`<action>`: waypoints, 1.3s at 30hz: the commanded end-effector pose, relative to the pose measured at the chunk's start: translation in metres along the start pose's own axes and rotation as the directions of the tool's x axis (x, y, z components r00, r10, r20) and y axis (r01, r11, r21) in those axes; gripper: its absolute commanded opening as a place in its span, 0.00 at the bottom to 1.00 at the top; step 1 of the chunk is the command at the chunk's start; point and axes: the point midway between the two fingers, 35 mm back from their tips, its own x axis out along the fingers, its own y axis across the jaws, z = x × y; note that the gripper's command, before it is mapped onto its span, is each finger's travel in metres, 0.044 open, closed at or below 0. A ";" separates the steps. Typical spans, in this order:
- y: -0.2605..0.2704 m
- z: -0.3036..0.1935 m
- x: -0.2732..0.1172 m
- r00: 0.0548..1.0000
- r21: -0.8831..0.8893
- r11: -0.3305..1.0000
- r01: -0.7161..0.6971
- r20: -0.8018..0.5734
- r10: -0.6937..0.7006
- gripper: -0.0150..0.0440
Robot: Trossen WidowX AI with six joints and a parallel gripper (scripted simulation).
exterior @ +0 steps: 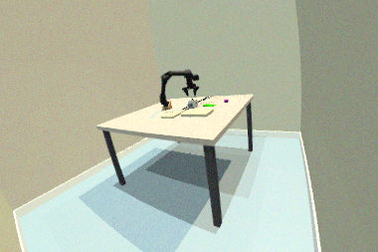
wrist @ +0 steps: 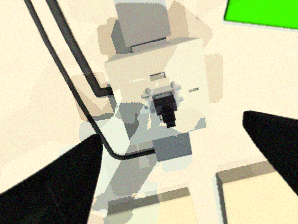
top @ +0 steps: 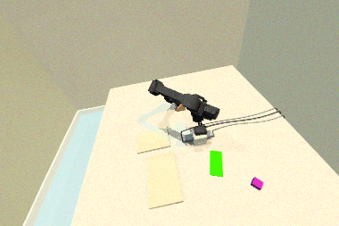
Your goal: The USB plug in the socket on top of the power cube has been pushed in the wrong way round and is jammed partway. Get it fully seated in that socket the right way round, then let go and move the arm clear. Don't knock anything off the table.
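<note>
The power cube point(top: 200, 139) point(exterior: 192, 102) point(wrist: 181, 65) is pale and stands on the table. In the wrist view, a black plug point(wrist: 164, 104) stands up from a light grey collar on the cube's top, its narrow end pointing toward the lower part of the view. How deep it sits and which way round it is cannot be told. My gripper point(top: 200, 127) point(exterior: 191, 95) point(wrist: 171, 129) is open and empty above the cube. In the wrist view, its fingers are wide apart, one on each side of the plug and touching nothing.
Grey plugs point(wrist: 142, 22) point(wrist: 173, 146) sit at the cube's sides, with dark cables point(top: 250, 119) point(wrist: 75, 47) running off to the table's edge. A green pad point(top: 216, 163) point(exterior: 209, 105), a magenta block point(top: 257, 183) point(exterior: 226, 101) and two pale boards point(top: 164, 180) point(top: 152, 142) lie around it.
</note>
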 end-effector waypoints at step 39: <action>0.000 0.000 0.012 1.000 0.000 1.000 0.000 -0.001 0.000 0.25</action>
